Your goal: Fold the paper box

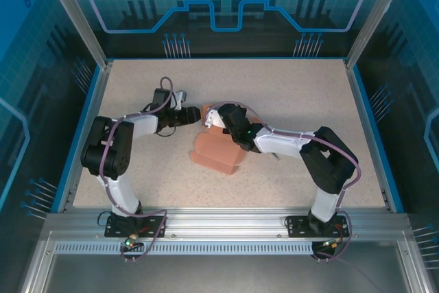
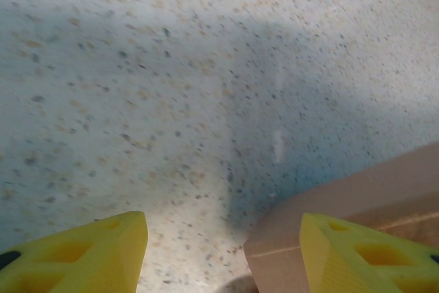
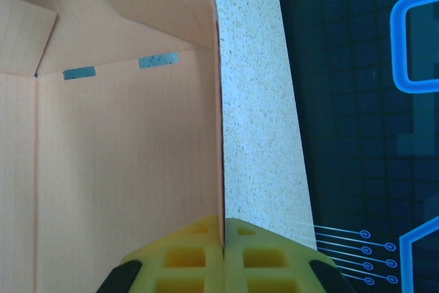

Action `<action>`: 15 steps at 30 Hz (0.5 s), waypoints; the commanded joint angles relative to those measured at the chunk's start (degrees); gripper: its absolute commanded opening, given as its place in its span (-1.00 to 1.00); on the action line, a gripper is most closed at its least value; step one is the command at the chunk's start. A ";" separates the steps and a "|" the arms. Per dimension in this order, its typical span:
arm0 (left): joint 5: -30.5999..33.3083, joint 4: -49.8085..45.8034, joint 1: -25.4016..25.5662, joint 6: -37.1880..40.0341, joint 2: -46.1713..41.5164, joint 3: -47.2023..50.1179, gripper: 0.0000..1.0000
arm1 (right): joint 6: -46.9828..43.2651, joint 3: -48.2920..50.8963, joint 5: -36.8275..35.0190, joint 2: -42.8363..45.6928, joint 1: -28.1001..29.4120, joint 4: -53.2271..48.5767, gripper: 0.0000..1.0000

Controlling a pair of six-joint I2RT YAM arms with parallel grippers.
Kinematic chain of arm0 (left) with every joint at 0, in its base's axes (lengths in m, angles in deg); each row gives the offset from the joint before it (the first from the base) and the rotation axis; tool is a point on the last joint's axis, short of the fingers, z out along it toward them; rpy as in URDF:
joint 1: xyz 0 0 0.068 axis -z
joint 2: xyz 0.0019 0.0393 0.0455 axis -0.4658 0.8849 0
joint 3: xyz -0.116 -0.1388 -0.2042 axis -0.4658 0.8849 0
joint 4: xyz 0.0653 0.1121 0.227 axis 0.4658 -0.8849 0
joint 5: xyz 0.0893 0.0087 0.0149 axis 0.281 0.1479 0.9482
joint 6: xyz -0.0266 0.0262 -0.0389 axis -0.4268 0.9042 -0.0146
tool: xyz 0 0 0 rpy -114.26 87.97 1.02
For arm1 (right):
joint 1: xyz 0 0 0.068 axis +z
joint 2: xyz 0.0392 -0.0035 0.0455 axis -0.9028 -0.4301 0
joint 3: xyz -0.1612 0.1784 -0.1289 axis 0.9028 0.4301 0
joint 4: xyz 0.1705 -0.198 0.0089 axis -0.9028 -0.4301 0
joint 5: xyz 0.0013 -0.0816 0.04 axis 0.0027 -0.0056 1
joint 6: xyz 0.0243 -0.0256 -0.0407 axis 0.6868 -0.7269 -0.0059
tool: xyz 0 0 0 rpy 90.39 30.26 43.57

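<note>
The salmon-pink paper box [image 1: 215, 153] lies partly folded at the table's middle, one flap raised at its far end. My right gripper [image 1: 221, 121] reaches over it from the right. In the right wrist view this gripper [image 3: 223, 243] is shut on the thin upright edge of a box panel [image 3: 123, 169], with two small slots showing in the card. My left gripper [image 1: 195, 114] sits at the box's far left corner. Its yellow fingers [image 2: 89, 259] stand wide apart, open, and a corner of the paper box [image 2: 343, 200] lies just inside the right-hand finger, above the speckled table.
The speckled table [image 1: 295, 87] has a blue rim [image 1: 362, 114] on three sides, with see-through enclosure walls beyond. An aluminium rail [image 1: 219, 223] carrying both arm bases runs along the near edge. Bare table lies behind and to the right of the box.
</note>
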 commanded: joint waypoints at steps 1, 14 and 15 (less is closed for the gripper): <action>-2.21 3.79 0.87 1.74 -2.81 1.81 0.25 | 0.27 0.52 0.89 0.06 0.34 0.95 -1.00; -4.18 9.48 2.41 2.25 -5.38 6.54 0.27 | 2.17 0.78 4.20 0.96 -0.99 -0.18 -1.00; -4.24 9.78 2.55 2.55 -5.55 6.94 0.27 | 2.41 0.78 4.55 0.94 -1.06 -0.20 -1.00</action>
